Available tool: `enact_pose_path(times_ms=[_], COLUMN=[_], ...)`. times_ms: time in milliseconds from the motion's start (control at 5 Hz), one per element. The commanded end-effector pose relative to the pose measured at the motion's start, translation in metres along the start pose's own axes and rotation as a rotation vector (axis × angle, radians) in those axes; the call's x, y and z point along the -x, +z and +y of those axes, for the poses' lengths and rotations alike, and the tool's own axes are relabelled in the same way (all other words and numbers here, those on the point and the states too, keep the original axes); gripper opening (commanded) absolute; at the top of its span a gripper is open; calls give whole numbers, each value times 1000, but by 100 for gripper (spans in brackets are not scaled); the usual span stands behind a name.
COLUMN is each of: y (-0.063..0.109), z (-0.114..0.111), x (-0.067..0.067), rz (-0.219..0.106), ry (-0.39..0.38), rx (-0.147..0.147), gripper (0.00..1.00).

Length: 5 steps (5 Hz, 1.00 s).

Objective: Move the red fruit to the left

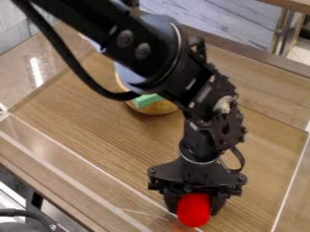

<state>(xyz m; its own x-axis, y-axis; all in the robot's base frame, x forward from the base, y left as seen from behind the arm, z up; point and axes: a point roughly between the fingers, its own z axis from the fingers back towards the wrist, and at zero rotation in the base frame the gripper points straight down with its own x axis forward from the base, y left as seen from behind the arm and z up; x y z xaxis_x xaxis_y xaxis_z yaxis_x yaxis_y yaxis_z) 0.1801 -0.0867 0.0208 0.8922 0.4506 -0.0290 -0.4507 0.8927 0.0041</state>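
From my remote station, I see the black gripper (195, 195) pointing straight down over the red fruit (194, 211), near the front edge of the wooden table (72, 113). Its 2 fingers (165, 192) straddle the fruit's top, 1 on each side, partly closed around it; whether they actually grip it I cannot tell. Behind the arm, a wooden bowl (154, 106) holds a green block (144, 101).
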Motion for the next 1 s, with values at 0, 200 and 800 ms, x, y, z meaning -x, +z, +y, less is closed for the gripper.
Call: enact_pose_path(times_ms=[0,200,800], y=[12,16,10], z=[6,14,-3], x=[-2,-5,-11], rz=[-32,-32,-32], ry=[-21,-29,-161], rx=[9,-5,-2], gripper=[0,100,100])
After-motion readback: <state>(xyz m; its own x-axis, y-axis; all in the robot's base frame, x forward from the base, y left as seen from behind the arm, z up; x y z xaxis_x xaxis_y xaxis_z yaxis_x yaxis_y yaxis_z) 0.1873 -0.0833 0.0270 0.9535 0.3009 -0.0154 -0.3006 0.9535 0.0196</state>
